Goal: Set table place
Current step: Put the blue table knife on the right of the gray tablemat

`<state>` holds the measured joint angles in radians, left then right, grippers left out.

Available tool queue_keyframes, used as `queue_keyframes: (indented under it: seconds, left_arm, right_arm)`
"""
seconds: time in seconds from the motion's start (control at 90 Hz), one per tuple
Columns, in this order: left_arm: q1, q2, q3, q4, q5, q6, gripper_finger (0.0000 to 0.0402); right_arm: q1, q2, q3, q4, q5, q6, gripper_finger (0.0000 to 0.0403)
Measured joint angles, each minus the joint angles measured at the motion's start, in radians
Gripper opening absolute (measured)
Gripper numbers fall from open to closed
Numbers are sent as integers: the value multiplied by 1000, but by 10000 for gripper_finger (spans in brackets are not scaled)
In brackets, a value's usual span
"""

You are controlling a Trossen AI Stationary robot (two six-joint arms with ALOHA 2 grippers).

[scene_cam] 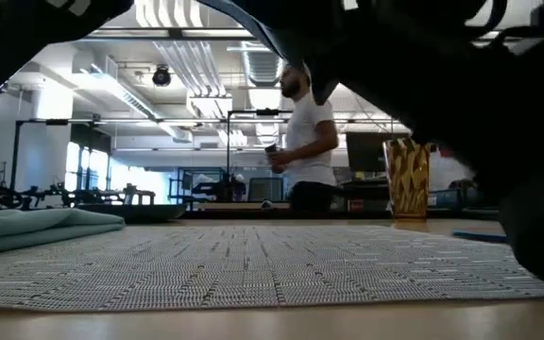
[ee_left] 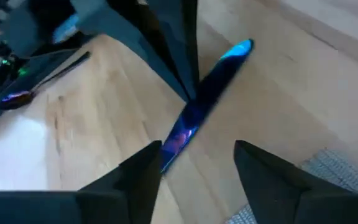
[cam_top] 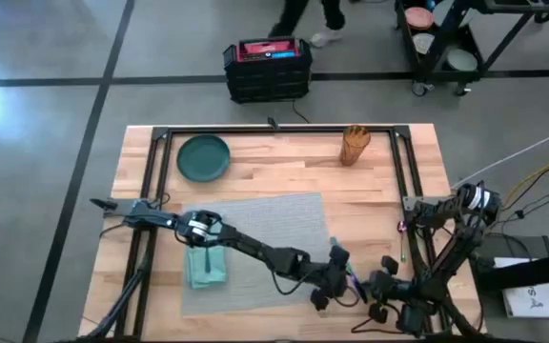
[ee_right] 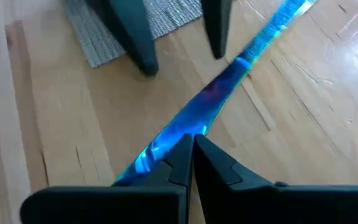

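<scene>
From above, the left arm stretches low across the flat grey woven placemat, its left gripper meeting the right gripper just past the mat's corner. Left wrist: fingers spread beside an iridescent blue metal knife. Right wrist: fingertips pinched on the blade.

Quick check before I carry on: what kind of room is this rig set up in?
Most likely an open robotics lab or workshop, not a dining room. The table stands on a polished concrete floor with taped lines, exposed ceiling ducts run overhead, and a person stands among more benches behind.
</scene>
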<state>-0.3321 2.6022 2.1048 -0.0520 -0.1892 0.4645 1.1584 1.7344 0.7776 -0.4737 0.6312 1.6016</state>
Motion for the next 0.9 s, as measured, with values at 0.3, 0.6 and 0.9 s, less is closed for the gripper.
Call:
queue_keyframes:
  seconds: [0.3,0.6,0.9]
  left_arm:
    - [14,3,2,11,29,109,181]
    - [29,3,2,-10,69,113,128]
    - [31,-11,9,-120,101,101,106]
  right_arm:
    - [-7,0,-1,12,-2,46,2]
    - [-48,1,-1,74,-12,66,2]
    - [-59,0,0,78,-18,91,2]
